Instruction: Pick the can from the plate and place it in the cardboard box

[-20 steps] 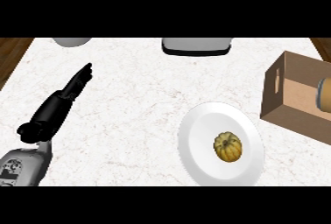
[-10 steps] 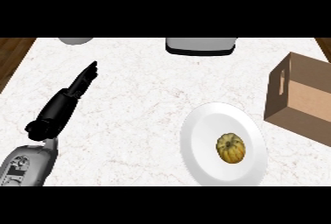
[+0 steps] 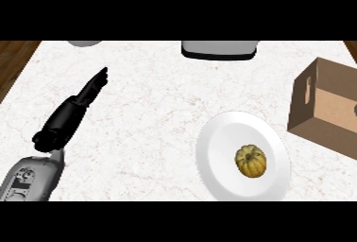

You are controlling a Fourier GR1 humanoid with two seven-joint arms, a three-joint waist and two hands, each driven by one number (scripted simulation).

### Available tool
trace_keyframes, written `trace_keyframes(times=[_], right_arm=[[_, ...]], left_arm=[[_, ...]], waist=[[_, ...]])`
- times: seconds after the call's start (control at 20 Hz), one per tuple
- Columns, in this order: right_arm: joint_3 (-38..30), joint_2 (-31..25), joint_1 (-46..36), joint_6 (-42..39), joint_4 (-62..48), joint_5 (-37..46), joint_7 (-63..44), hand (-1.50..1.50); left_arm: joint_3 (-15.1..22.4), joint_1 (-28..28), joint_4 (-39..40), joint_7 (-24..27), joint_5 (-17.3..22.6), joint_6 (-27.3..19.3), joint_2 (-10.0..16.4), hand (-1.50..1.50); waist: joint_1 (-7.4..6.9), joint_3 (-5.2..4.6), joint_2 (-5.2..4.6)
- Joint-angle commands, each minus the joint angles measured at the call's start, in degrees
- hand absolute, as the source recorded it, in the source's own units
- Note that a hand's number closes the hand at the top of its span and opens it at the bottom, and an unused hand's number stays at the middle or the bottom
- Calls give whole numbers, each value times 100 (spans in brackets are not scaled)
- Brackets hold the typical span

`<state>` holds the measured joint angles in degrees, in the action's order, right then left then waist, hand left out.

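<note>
Head view, left hand: the left hand [image 3: 72, 112] lies in the upper left of the frame, fingers straight and pressed together, holding nothing, well apart from plate and box.
Head view, right hand: not in the frame.
Head view, plate: the white plate [image 3: 222, 142] sits lower right of centre on the worktop [image 3: 153, 118]. The only thing on it is a small ribbed yellow-green squash [image 3: 251, 160].
Head view, can: no can shows on the plate or anywhere on the worktop.
Head view, cardboard box: the cardboard box [image 3: 327, 118] stands at the right edge, just beside the plate, with a handle slot in its left wall.
Progress: with the plate bare of any can and no hand at work, the placing looks either done or past checking. I cannot confirm the can is in the box.
Hidden or unclear: the box is cut off at the right edge and its inside is unreadable. A grey appliance [image 3: 219, 49] at top centre and a grey thing [image 3: 83, 43] at top left are both clipped.
</note>
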<state>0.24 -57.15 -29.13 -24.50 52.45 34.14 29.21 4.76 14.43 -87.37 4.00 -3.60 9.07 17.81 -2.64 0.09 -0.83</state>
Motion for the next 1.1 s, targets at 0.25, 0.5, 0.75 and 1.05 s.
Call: trace_keyframes(times=[0.25, 0.5, 0.75, 1.05], right_arm=[[92, 23, -889, -494, -1432, -36, 2089, -150], [-1192, 943, -1075, -1183, -1971, -2012, 1610, -150], [-2036, 689, -1593, -2094, -2945, -3113, 214, -150], [-2593, 154, -1858, -2055, -3882, -3529, -328, -150]], left_arm=[[-182, 354, 237, -134, -20, 3, -15, 0], [-107, -19, 91, 24, -42, -15, -38, 0], [-106, 18, 119, -60, -15, 32, -47, 0], [-16, 38, 91, 114, -97, -22, -196, 0]], waist=[[97, 4, 15], [146, 18, 70], [160, 0, 52], [-8, 23, -47]])
